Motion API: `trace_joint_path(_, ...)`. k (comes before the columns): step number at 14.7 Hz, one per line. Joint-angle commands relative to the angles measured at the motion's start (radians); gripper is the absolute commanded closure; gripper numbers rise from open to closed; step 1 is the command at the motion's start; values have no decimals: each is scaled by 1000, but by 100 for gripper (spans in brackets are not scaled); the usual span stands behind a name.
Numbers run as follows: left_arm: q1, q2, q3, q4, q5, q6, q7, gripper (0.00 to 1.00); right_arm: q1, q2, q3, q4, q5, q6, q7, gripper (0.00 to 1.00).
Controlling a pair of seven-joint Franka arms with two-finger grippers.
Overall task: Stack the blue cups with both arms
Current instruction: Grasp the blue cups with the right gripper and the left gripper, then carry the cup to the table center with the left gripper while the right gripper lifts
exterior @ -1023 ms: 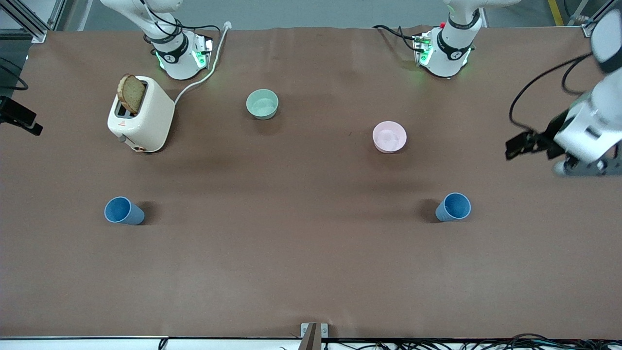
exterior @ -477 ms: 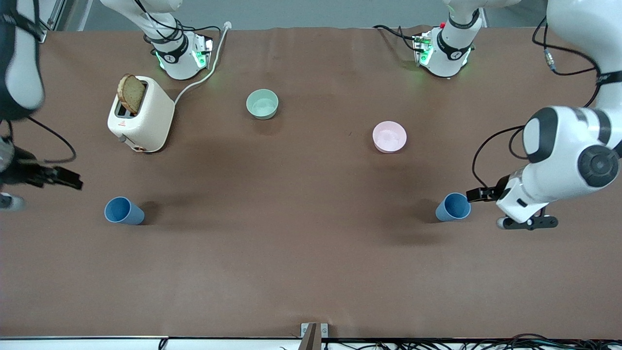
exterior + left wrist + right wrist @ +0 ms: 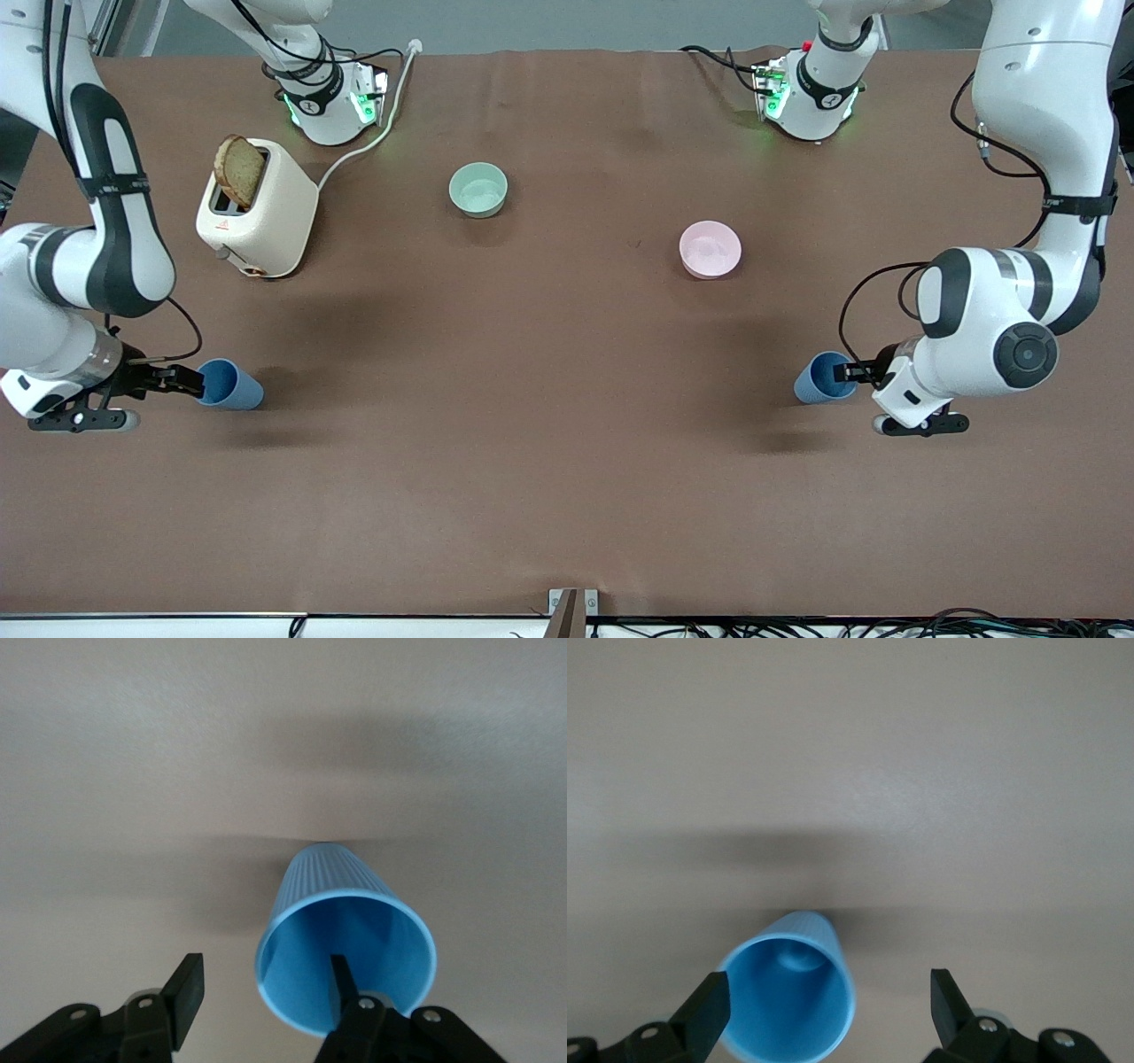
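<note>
Two blue cups stand upright on the brown table. One cup (image 3: 817, 379) is toward the left arm's end, the other cup (image 3: 235, 387) toward the right arm's end. My left gripper (image 3: 852, 372) is open, low at its cup's rim. In the left wrist view the left gripper (image 3: 263, 988) has one finger over the mouth of the cup (image 3: 345, 939) and the other outside it. My right gripper (image 3: 190, 381) is open beside its cup. In the right wrist view the cup (image 3: 788, 1001) sits between the open fingers of the right gripper (image 3: 826, 1001), close to one of them.
A pink bowl (image 3: 710, 249) and a pale green bowl (image 3: 478, 190) stand farther from the front camera than the cups. A cream toaster (image 3: 257, 208) with a slice of bread stands near the right arm's base. Its cord runs toward that base.
Both arms have swung in from the table's ends and come down. Each open gripper now sits at its blue cup. The cups have not moved.
</note>
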Motion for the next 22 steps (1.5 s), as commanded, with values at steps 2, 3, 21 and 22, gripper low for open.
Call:
trace_joint_path(2, 0, 25, -7, 18, 10, 1, 5, 68, -13, -20, 12, -147, -10, 179, -16, 0)
trace_joint_path(3, -2, 26, -7, 20, 10, 1, 8, 78, -12, -17, 12, -162, -10, 204, -16, 0)
trace_joint_path(21, -386, 92, -320, 133, -47, 64, -846, 99, 21, 5, 18, 67, 106, -108, 41, 99)
trace_joint_path(22, -408, 112, -319, 133, -39, 95, -880, 99, 39, 5, 18, 113, 143, -173, 88, 99)
